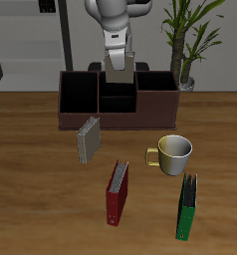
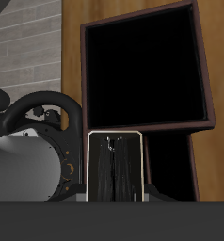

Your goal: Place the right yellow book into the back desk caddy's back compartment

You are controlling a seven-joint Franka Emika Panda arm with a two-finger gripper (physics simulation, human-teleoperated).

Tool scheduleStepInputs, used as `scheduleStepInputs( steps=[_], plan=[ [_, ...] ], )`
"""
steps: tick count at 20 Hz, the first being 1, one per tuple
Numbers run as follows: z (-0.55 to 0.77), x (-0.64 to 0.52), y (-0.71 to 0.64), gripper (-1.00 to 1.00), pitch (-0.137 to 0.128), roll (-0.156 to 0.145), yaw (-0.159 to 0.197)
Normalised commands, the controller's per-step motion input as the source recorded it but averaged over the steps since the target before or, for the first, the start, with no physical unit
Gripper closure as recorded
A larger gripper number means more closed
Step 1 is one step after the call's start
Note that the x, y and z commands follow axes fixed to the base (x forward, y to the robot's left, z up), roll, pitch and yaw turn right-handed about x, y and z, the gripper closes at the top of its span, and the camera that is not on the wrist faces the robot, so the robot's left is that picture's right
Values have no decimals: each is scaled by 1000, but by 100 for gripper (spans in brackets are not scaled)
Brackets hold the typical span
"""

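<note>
My gripper (image 1: 118,66) hangs over the back desk caddy (image 1: 118,118), a long dark reddish-brown box with four black-lined bays. It is shut on the right yellow book (image 1: 119,77), a small grey-tan book held upright just above the back compartment (image 1: 118,99), the rear middle bay. In the wrist view the book (image 2: 114,174) shows edge-on, with a pale rim and dark ribbed pages, gripped between my fingers at its upper end. Beyond it lie a large black bay (image 2: 147,75) and a smaller bay (image 2: 170,165). The book's lower end shows against the bay's black opening in the exterior view.
A second grey-tan book (image 1: 88,139) stands on the table in front of the caddy. A cream mug (image 1: 174,154), a red book (image 1: 118,191) and a green book (image 1: 188,207) stand nearer the table's front edge. A potted plant (image 1: 187,45) is behind the caddy's end.
</note>
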Motion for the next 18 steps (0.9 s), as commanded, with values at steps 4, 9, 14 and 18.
scheduleStepInputs(
  steps=[4,9,14,18],
  plan=[
    [-90,5,39,100,13,12,1],
    [-194,-10,59,100,38,19,-1],
    [-96,-4,3,100,23,3,-6],
    [-47,-10,-42,100,11,-3,-3]
  ],
)
